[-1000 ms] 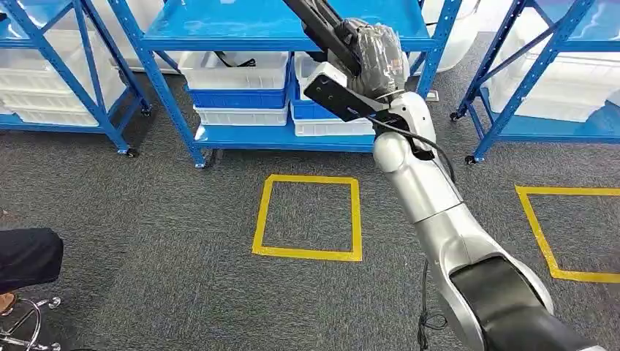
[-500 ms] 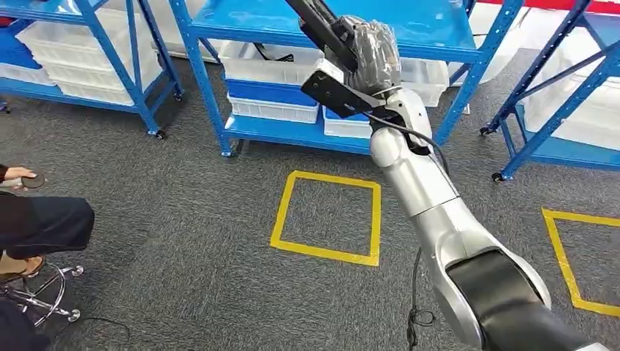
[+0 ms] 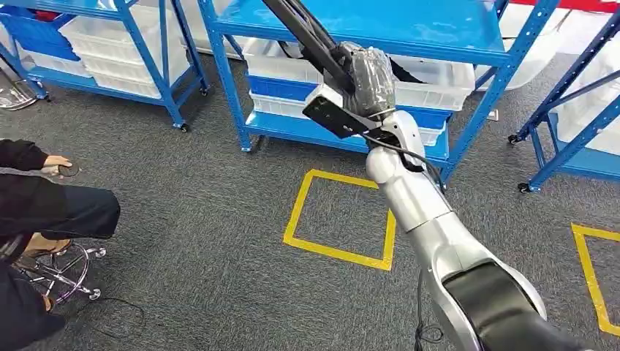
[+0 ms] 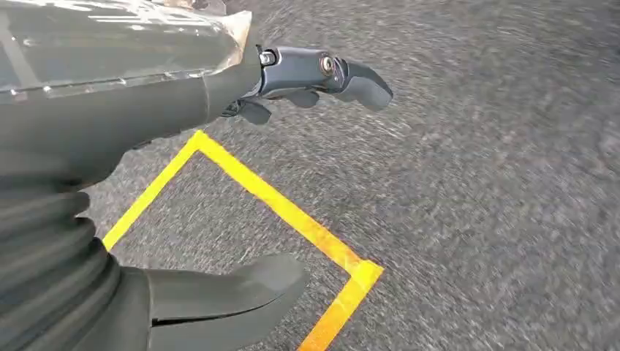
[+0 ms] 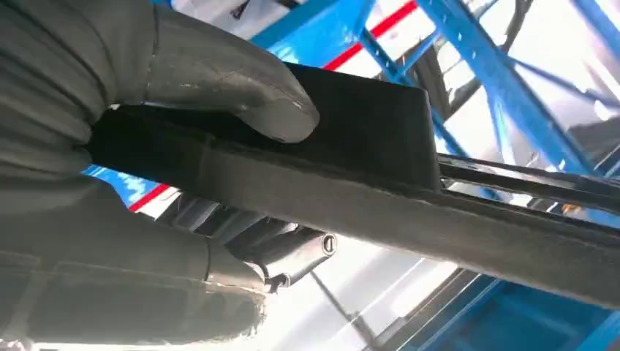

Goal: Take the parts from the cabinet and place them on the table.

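Right hand [image 3: 369,69] grips black part [image 5: 351,131], ends cropped

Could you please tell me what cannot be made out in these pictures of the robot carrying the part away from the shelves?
- Long black part: its far end is cut off by the head view's top edge; the right wrist view shows only a close, dark stretch.
- Right robot hand: in the head view a wrinkled cover hides its fingers.
- White bins on the blue shelf: contents too small to tell.
- Seated person: cut off by the left edge.
- Carpet: blurred in the left wrist view.
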You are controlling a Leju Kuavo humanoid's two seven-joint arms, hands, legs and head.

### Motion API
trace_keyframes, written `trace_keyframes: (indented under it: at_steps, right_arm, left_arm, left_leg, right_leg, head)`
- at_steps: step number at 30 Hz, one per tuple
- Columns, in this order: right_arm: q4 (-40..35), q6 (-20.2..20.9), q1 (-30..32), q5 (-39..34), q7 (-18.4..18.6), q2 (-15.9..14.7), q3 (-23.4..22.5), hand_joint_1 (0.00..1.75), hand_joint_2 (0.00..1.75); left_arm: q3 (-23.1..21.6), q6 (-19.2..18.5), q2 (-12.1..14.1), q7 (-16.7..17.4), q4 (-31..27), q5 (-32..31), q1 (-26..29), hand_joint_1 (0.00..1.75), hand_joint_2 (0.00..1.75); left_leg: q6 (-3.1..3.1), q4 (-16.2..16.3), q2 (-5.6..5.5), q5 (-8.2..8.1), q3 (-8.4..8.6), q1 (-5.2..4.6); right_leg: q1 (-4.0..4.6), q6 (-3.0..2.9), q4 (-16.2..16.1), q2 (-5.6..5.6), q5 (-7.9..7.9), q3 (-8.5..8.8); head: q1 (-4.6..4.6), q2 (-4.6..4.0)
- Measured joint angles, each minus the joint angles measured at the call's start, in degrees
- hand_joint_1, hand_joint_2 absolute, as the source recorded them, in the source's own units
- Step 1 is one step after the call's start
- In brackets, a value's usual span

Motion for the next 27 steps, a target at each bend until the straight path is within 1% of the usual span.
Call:
trace_keyframes:
  at_steps: [1,2,3,4,6,7,8,9,10,11,12,13,14,15,16,17,18,19,20,21,22,23,24,25,26,27]
  right_arm:
    - [-0.5,-0.1,0.4,0.0,0.0,-0.1,0.0,1.75,1.75]
    - [-1.3,-0.4,0.9,0.1,0.0,-0.3,-0.2,1.75,1.75]
    - [-1.9,-0.6,1.4,0.2,0.0,-0.6,-0.4,1.75,1.75]
    - [-2.6,-1.0,2.2,0.5,0.1,-0.7,-0.5,1.75,1.75]
    - [-4.1,-1.3,4.2,0.9,0.5,-1.2,-1.1,1.75,1.75]
    - [-5.0,-1.4,5.2,1.0,0.6,-1.6,-1.5,1.75,1.75]
    - [-5.6,-1.4,6.0,1.0,0.6,-1.9,-1.8,1.75,1.75]
    - [-6.1,-1.5,6.7,1.1,0.6,-2.3,-2.0,1.75,1.75]
    - [-6.4,-1.5,7.4,1.1,0.6,-2.8,-2.3,1.75,1.75]
    - [-6.6,-1.6,8.1,1.2,0.7,-3.1,-2.5,1.75,1.75]
    - [-6.9,-1.6,8.9,1.7,0.9,-3.4,-2.7,1.75,1.75]
    - [-7.2,-1.6,9.5,2.0,1.1,-3.6,-2.9,1.75,1.75]
    - [-7.4,-1.6,9.9,2.2,1.3,-3.7,-3.1,1.75,1.75]
    - [-7.7,-1.6,10.0,2.7,1.5,-3.9,-3.3,1.75,1.75]
    - [-8.3,-1.7,10.3,3.2,1.8,-4.1,-3.5,1.75,1.75]
    - [-9.3,-1.7,10.9,3.7,2.1,-4.2,-3.8,1.75,1.75]
    - [-10.5,-1.8,11.6,4.4,2.6,-4.4,-4.3,1.75,1.75]
    - [-11.5,-1.7,12.4,4.9,3.2,-4.7,-4.9,1.75,1.75]
    - [-12.1,-1.7,13.0,5.1,3.5,-4.7,-5.2,1.75,1.75]
    - [-13.0,-1.5,13.3,5.4,3.8,-4.7,-5.7,1.75,1.75]
    - [-13.7,-1.4,13.5,5.6,3.9,-4.8,-6.1,1.75,1.75]
    - [-14.2,-1.1,13.8,5.6,4.0,-4.9,-6.4,1.75,1.75]
    - [-14.8,-1.0,14.1,5.6,4.1,-5.1,-6.8,1.75,1.75]
    - [-15.3,-0.8,14.3,5.6,4.1,-5.3,-7.4,1.75,1.75]
    - [-15.5,-0.6,14.5,5.6,4.1,-5.4,-7.6,1.75,1.75]
    - [-15.8,-0.4,14.8,5.7,4.1,-5.6,-7.7,1.75,1.75]
  left_arm:
    - [0.3,0.0,0.0,0.0,0.0,0.1,0.0,0.0,1.75]
    - [0.5,0.0,-0.1,0.0,0.0,0.1,-0.2,0.0,1.75]
    - [0.6,0.0,-0.1,0.1,0.0,0.1,-0.2,0.0,1.75]
    - [0.7,0.0,-0.2,0.2,0.0,0.0,-0.1,0.0,1.75]
    - [0.8,0.0,-0.2,0.5,0.0,-0.5,-0.1,0.0,1.75]
    - [0.8,0.0,-0.3,0.5,0.0,-0.6,0.0,0.0,1.75]
    - [0.9,0.0,-0.6,0.5,0.0,-0.7,-0.1,0.0,1.75]
    - [0.9,0.0,-0.5,0.6,0.0,-0.7,-0.1,0.0,1.75]
    - [0.9,0.0,-0.5,0.6,0.0,-0.7,-0.2,0.0,1.75]
    - [0.9,-0.2,-0.5,0.6,0.0,-0.8,-0.2,0.0,1.75]
    - [0.9,-0.3,-0.5,0.7,0.0,-1.2,-0.1,0.0,1.75]
    - [0.9,-0.4,-0.6,0.7,0.1,-1.4,-0.1,0.0,1.75]
    - [0.9,-0.4,-0.7,0.8,0.1,-1.6,-0.1,0.0,1.75]
    - [0.9,-0.4,-0.7,1.0,0.1,-2.0,-0.1,0.0,1.75]
    - [0.9,-0.4,-0.7,1.3,0.1,-2.3,-0.2,0.0,1.75]
    - [0.9,-0.4,-0.8,1.6,0.1,-2.7,-0.3,0.0,1.75]
    - [0.9,-0.4,-0.9,1.9,0.1,-3.1,-0.6,0.0,1.75]
    - [0.9,-0.3,-0.9,2.1,0.1,-3.5,-0.8,0.0,1.75]
    - [0.9,-0.3,-0.9,2.3,0.1,-3.7,-0.8,0.0,1.75]
    - [0.9,-0.3,-0.9,2.3,0.1,-3.8,-0.8,0.0,1.75]
    - [0.9,-0.3,-0.7,2.4,0.1,-3.8,-0.8,0.0,1.75]
    - [0.9,-0.2,-0.9,2.4,0.2,-3.9,-0.9,0.0,1.75]
    - [0.9,-0.2,-0.9,2.4,0.2,-4.0,-1.0,0.0,1.75]
    - [0.9,-0.2,-0.9,2.4,0.2,-4.2,-1.2,0.0,1.75]
    - [0.8,-0.2,-1.0,2.4,0.2,-4.3,-1.2,0.0,1.75]
    - [0.8,-0.2,-1.0,2.4,0.2,-4.3,-1.2,0.0,1.75]
  left_leg:
    - [0.11,-5.3,1.69,1.75,3.16,-0.01]
    - [0.08,-7.3,2.63,1.16,4.07,-0.68]
    - [0.61,-7.3,1.78,1.37,3.8,-0.66]
    - [0.79,-7.2,1.41,1.28,3.69,-0.76]
    - [1.75,-7.6,0.28,1.54,3.83,-1.11]
    - [2.43,-8.3,-0.09,2.07,4.33,-0.56]
    - [2.91,-8.4,-0.51,2.27,4.32,-0.71]
    - [3.22,-8.4,-0.91,2.31,4.24,-0.73]
    - [3.31,-8.4,-1.41,2.31,4.2,-0.77]
    - [3.39,-8.4,-2.08,2.32,4.12,-0.81]
    - [3.48,-8.4,-2.72,2.38,4.09,-0.94]
    - [3.52,-8.3,-3.39,2.42,4.09,-1.05]
    - [3.49,-8.3,-4.03,2.44,4.08,-1.1]
    - [3.44,-8.2,-4.54,2.47,4.08,-1.18]
    - [3.38,-8.1,-4.97,2.5,4.07,-1.21]
    - [3.25,-7.8,-5.43,2.49,3.93,-1.26]
    - [2.89,-7.2,-6.04,2.2,3.63,-1.65]
    - [2.57,-7.3,-6.42,2.37,3.39,-1.44]
    - [2.23,-7.4,-7.02,2.5,3.23,-1.27]
    - [1.81,-7.5,-7.43,2.67,3.03,-1.24]
    - [1.75,-6.9,-6.33,2.4,2.82,-1.05]
    - [1.32,-5.5,-3.74,1.21,2.22,-1.23]
    - [0.78,-1.9,-2.11,-1.31,0.55,-0.96]
    - [0.36,2.5,-1.58,-3.56,-1.55,-0.64]
    - [-0.02,7.2,-1.42,-5.56,-3.85,-0.39]
    - [-0.39,10.4,-1.4,-6.42,-5.38,-0.07]
  right_leg:
    - [0.03,0.08,0.0,-0.32,-0.04,0.04]
    - [0.82,0.49,0.1,-0.67,-0.22,-0.18]
    - [0.81,0.82,0.0,-1.06,-0.22,-0.15]
    - [0.82,1.05,-0.1,-1.39,-0.22,-0.08]
    - [0.93,2.06,-0.7,-2.4,-0.16,0.55]
    - [0.69,2.37,0.3,-1.02,-0.82,-0.06]
    - [0.63,1.87,2.8,0.88,-2.48,-1.04]
    - [0.63,1.27,7.2,1.92,-4.6,-3.01]
    - [0.64,0.94,12.0,2.4,-6.57,-5.37]
    - [0.76,0.88,16.2,2.67,-7.96,-7.44]
    - [0.86,1.13,18.6,2.85,-8.37,-8.62]
    - [0.85,1.46,17.7,2.88,-7.7,-8.22]
    - [0.85,1.87,14.6,2.94,-6.18,-6.66]
    - [0.86,2.27,9.7,3.25,-4.2,-4.17]
    - [0.84,2.41,4.9,4.14,-2.63,-1.62]
    - [0.82,2.17,1.1,6.31,-1.93,0.39]
    - [0.74,1.74,-0.1,6.52,-1.31,0.97]
    - [0.89,1.61,0.0,5.86,-1.29,0.87]
    - [1.11,1.42,0.0,5.48,-1.3,0.92]
    - [0.93,0.98,-0.1,4.94,-1.01,1.04]
    - [0.03,0.55,-0.6,4.48,-0.62,1.25]
    - [0.07,0.48,-0.6,4.06,-0.6,1.33]
    - [0.1,-0.01,-0.6,3.61,-0.61,1.36]
    - [0.15,-0.01,-0.6,3.1,-0.62,1.37]
    - [0.17,-0.02,-0.6,2.56,-0.63,1.29]
    - [0.11,0.03,-0.6,1.97,-0.65,1.28]
  head:
    - [0.0,0.0]
    - [-0.04,0.0]
    - [0.33,0.0]
    - [0.31,0.0]
    - [0.33,0.0]
    - [0.42,0.0]
    - [0.39,0.0]
    - [0.5,0.0]
    - [0.48,0.0]
    - [0.53,0.0]
    - [0.48,0.0]
    - [0.5,0.0]
    - [0.48,0.0]
    - [0.5,0.0]
    - [0.48,0.0]
    - [0.5,0.0]
    - [0.14,0.0]
    - [0.09,0.0]
    - [0.13,0.0]
    - [0.09,0.0]
    - [0.09,0.0]
    - [-0.02,0.0]
    - [-0.37,0.0]
    - [-0.35,0.0]
    - [-0.35,0.0]
    - [-0.37,0.0]
